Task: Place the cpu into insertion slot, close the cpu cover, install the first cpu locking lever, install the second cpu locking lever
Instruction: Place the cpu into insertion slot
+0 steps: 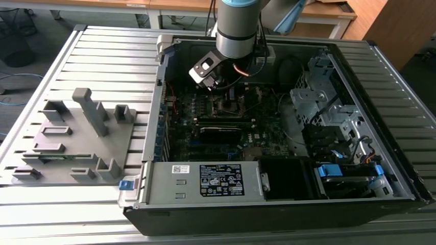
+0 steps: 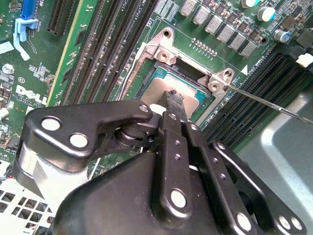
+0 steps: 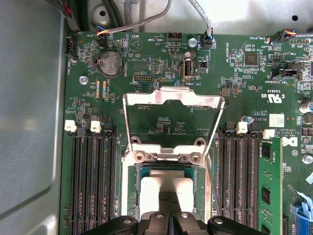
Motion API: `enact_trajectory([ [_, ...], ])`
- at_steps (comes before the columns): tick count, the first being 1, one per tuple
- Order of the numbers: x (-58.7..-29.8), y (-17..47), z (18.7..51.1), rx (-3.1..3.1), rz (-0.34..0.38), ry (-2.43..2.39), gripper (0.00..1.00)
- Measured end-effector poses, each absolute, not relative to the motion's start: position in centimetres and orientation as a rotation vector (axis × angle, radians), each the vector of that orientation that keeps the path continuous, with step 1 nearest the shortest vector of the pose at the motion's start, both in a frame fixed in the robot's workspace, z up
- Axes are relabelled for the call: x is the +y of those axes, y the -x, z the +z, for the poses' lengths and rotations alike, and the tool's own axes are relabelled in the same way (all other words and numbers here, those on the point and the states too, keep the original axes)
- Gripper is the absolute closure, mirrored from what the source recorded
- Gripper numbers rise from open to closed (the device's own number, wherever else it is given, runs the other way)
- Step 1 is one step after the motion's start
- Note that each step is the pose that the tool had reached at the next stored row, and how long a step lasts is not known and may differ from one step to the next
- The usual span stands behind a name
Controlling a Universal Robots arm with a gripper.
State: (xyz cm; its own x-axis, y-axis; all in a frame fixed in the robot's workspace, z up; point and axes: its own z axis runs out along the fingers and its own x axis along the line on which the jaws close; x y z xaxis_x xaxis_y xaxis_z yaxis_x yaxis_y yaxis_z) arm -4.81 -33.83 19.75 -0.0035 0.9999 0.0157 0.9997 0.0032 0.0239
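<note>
Cpu cover (image 3: 171,96), a thin silvery frame, stands hinged open beside the insertion slot (image 3: 132,191), whose rim shows round the seated cpu (image 3: 156,188), flat and dull grey. The black tool (image 2: 173,98), its fingers closed together and empty, hides part of the cpu's top.

A black computer case (image 1: 259,219) lies open on a grey slatted table (image 1: 102,51), with its power supply (image 1: 170,186) and white-and-black label (image 1: 221,179) low in the frame and a silver drive cage (image 1: 320,102) toward the exterior view's right. At the exterior view's left a grey fixture (image 1: 122,153) with upright blocks sits on the table, and what may be a black wire bin (image 1: 14,35) stands in the upper left corner. The first wrist view shows a coin battery (image 3: 110,63), long black memory slots (image 3: 93,181) and a green memory module (image 3: 270,186).
</note>
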Motion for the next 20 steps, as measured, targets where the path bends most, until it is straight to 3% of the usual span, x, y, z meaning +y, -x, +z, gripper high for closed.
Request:
enact_trajectory([
  [20, -33.8, 4.8, 21.7, 2.221, 0.044, -2.214, 0.89],
])
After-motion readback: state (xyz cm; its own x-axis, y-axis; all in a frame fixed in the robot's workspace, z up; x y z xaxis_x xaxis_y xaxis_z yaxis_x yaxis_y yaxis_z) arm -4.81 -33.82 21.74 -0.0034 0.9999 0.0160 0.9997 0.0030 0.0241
